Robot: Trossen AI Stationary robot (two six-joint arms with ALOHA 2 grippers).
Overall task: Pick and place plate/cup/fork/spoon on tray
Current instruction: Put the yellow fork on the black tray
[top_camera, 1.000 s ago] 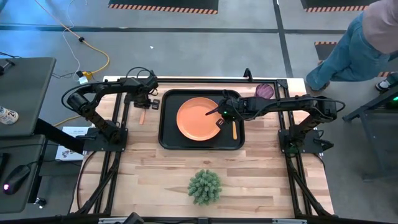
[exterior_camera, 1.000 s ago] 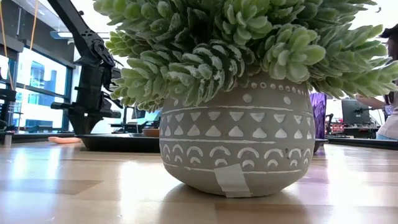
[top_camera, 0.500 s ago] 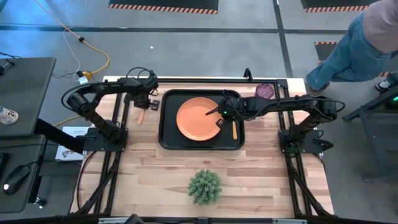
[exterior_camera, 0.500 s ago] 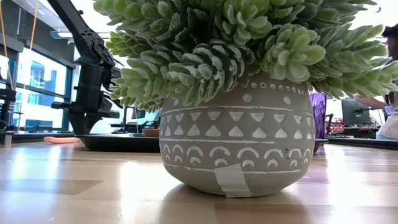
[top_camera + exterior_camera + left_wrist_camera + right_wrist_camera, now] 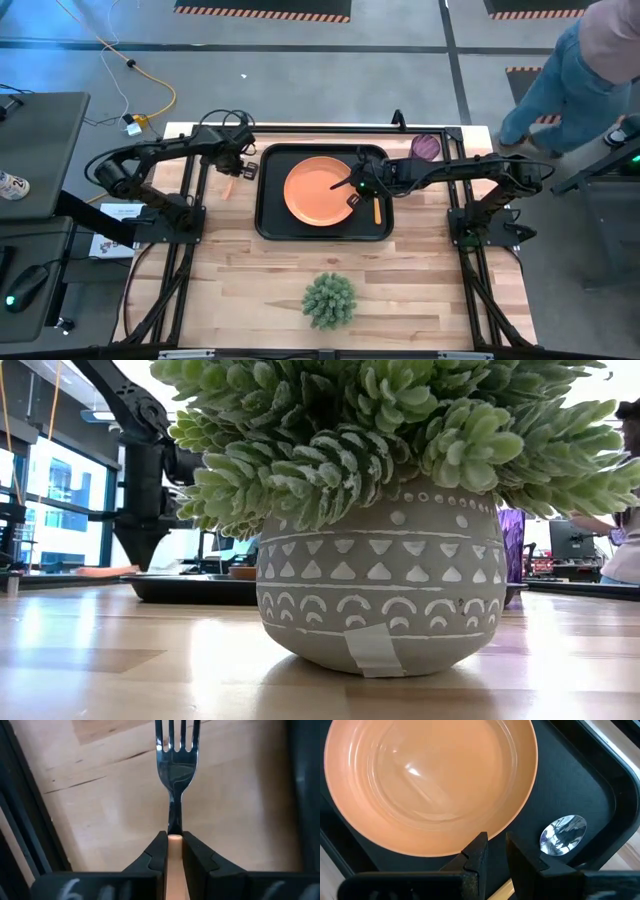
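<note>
The fork (image 5: pixel 176 765), with silver tines and an orange handle, is left of the black tray (image 5: pixel 270 225), and my left gripper (image 5: pixel 232 168) is shut on it. The orange plate (image 5: pixel 318 190) lies on the tray. The spoon (image 5: pixel 377 208) lies on the tray to the right of the plate. My right gripper (image 5: pixel 496 852) hovers over the plate's right rim, its fingers a narrow gap apart and empty. The purple cup (image 5: pixel 425 146) stands on the table beyond the tray's far right corner. My left gripper pinches the fork's orange handle (image 5: pixel 174 841) between its two fingers, at the end that meets the metal neck. The fingers come from above and lie across the fork. The tines (image 5: pixel 177 737) stick out past the fingertips over the wood.
A spiky green plant in a patterned grey pot (image 5: pixel 329 299) stands near the table's front edge and fills the low view (image 5: pixel 380 590). A person (image 5: pixel 570 80) stands beyond the table's far right corner. Bare wood lies between the tray and the plant.
My left arm has drawn its elbow toward the table's left edge, and the gripper has risen slightly with the fork. In the low view the fork's orange handle now sits a little higher than before. My right arm has kept still.
</note>
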